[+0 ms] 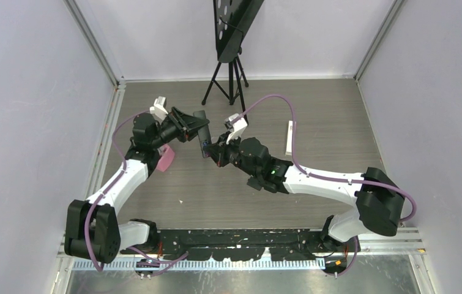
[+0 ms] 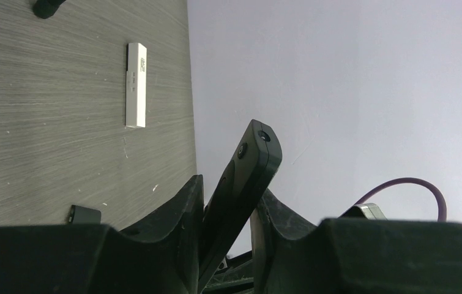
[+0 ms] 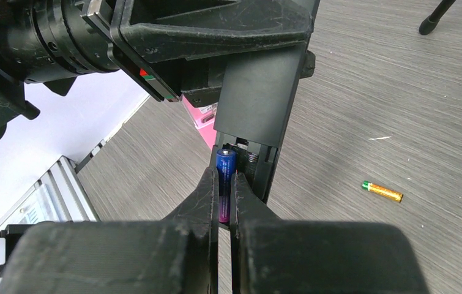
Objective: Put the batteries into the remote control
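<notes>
My left gripper (image 1: 194, 127) is shut on a black remote control (image 1: 204, 138) and holds it above the table; in the left wrist view the remote (image 2: 249, 165) stands tilted between the fingers of that gripper (image 2: 228, 190). My right gripper (image 3: 225, 176) is shut on the purple battery (image 3: 226, 160), with the battery's upper end in the remote's open battery bay (image 3: 254, 156) beside a spring. It meets the remote from the right in the top view (image 1: 212, 150). The orange-yellow battery (image 3: 382, 191) lies loose on the table. The other two batteries are not visible.
A white box (image 1: 289, 138) lies on the table at the right, also in the left wrist view (image 2: 136, 84). A pink object (image 1: 166, 158) lies under the left arm. A black tripod (image 1: 231, 73) stands at the back. A small black piece (image 2: 83, 214) lies on the table.
</notes>
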You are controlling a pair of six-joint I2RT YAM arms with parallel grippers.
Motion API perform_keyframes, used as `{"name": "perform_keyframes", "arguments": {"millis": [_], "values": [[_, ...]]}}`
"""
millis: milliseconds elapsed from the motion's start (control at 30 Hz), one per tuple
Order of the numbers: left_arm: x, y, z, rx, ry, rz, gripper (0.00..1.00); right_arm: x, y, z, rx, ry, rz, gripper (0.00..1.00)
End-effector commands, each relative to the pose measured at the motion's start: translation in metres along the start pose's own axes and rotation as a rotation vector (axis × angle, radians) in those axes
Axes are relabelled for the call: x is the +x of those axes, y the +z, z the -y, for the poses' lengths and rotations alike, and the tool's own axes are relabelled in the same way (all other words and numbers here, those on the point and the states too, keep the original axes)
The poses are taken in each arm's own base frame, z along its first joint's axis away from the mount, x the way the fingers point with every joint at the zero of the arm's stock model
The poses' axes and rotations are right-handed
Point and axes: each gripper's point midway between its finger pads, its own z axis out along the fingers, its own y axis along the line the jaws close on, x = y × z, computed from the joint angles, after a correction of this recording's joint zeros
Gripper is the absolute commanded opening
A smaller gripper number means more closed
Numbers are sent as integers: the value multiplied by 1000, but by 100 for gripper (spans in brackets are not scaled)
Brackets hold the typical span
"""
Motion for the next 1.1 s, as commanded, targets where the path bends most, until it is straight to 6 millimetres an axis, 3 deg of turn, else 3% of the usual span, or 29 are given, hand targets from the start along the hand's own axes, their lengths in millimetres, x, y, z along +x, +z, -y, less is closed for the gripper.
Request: {"name": "perform_keyframes", "arguments": {"millis": [0, 233, 433, 600, 1067], "values": [[10, -52, 183, 509, 160, 13, 0, 219, -92, 72, 182, -133, -799, 0], [14, -50, 174, 493, 168, -2, 0, 188, -80, 70, 223, -115, -677, 1], [21, -44, 136, 401, 151, -27, 0, 147, -65, 49, 206, -86, -590, 7], [23, -40, 116, 358, 119, -36, 0, 132, -67, 44, 216, -87, -592, 12], [20, -33, 104, 324, 101, -30, 0, 89, -71, 34, 208, -45, -461, 22]]}}
